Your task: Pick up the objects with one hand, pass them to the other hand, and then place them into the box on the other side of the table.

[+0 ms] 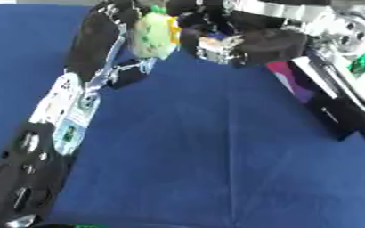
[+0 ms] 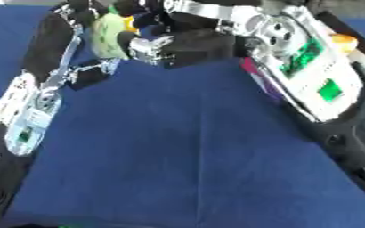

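A pale green toy with a yellow side and a small green top [image 1: 153,36] hangs above the far end of the blue table [image 1: 193,147]. My left hand [image 1: 111,20] comes up along the toy's left side and curls round it. From the right, my right hand [image 1: 244,44] is pressed against the toy's right side. How the right hand stands on the toy is hidden by its own dark bulk.
A pink and purple edge [image 1: 288,79] shows under my right forearm, which hides what it belongs to. A small orange thing [image 2: 343,42] lies at the far right. Both forearms cross the table's left and right sides.
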Robot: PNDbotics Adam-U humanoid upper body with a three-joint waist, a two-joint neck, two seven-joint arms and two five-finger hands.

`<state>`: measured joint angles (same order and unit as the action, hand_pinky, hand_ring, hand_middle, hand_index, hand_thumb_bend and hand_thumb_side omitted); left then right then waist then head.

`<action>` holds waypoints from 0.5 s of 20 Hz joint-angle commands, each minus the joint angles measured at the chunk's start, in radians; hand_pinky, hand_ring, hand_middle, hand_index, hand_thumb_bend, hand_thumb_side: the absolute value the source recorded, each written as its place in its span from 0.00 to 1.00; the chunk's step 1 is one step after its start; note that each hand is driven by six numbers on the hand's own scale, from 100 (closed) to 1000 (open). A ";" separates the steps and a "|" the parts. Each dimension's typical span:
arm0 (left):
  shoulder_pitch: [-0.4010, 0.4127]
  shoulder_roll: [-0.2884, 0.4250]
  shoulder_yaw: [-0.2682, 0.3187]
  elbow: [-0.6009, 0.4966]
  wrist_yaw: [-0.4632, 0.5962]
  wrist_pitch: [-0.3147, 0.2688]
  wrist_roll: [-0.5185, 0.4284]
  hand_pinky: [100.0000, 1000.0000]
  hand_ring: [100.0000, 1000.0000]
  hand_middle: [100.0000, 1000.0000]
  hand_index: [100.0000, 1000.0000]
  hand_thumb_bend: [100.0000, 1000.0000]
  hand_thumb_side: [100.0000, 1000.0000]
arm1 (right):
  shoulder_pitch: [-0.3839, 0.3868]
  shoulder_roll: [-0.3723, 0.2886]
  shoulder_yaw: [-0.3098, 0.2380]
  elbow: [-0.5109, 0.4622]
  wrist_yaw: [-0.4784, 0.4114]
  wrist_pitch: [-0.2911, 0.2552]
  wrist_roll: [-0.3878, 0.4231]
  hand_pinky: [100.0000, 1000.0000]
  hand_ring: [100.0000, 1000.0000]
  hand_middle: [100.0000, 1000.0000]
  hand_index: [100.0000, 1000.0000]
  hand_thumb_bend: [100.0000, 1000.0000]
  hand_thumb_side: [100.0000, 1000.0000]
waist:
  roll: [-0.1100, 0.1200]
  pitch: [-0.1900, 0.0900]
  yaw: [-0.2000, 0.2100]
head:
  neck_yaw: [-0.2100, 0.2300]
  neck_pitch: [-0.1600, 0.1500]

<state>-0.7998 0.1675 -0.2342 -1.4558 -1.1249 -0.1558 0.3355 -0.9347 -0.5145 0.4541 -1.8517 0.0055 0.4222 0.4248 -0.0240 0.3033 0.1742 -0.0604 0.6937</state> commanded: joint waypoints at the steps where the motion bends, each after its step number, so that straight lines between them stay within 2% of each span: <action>1: -0.014 -0.008 -0.003 -0.023 -0.024 0.024 0.041 0.68 0.54 0.51 0.70 0.00 0.00 | -0.022 0.007 -0.003 0.023 0.069 0.018 -0.064 1.00 1.00 1.00 1.00 0.00 0.55 | 0.000 -0.017 0.004 | -0.011 0.001; 4: -0.010 -0.015 -0.009 -0.022 -0.035 0.049 0.066 0.67 0.54 0.51 0.70 0.00 0.00 | -0.020 0.014 0.003 0.027 0.103 0.026 -0.122 1.00 1.00 1.00 1.00 0.00 0.55 | -0.003 -0.016 0.007 | -0.013 0.002; 7: -0.012 -0.022 -0.016 -0.025 -0.043 0.051 0.089 0.67 0.54 0.51 0.70 0.00 0.00 | -0.023 0.022 0.020 0.037 0.120 0.037 -0.120 1.00 1.00 1.00 1.00 0.00 0.57 | -0.006 -0.014 0.011 | -0.019 0.002; 10: -0.011 -0.026 -0.021 -0.014 -0.046 0.053 0.097 0.67 0.53 0.51 0.70 0.00 0.00 | -0.024 0.029 0.015 0.045 0.134 0.034 -0.152 1.00 1.00 1.00 1.00 0.00 0.50 | -0.008 -0.012 0.015 | -0.025 0.002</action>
<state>-0.7985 0.1400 -0.2544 -1.4575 -1.1648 -0.1040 0.4237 -0.9404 -0.4794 0.4793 -1.8030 0.1289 0.4564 0.2871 -0.0332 0.3099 0.1876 -0.0811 0.6937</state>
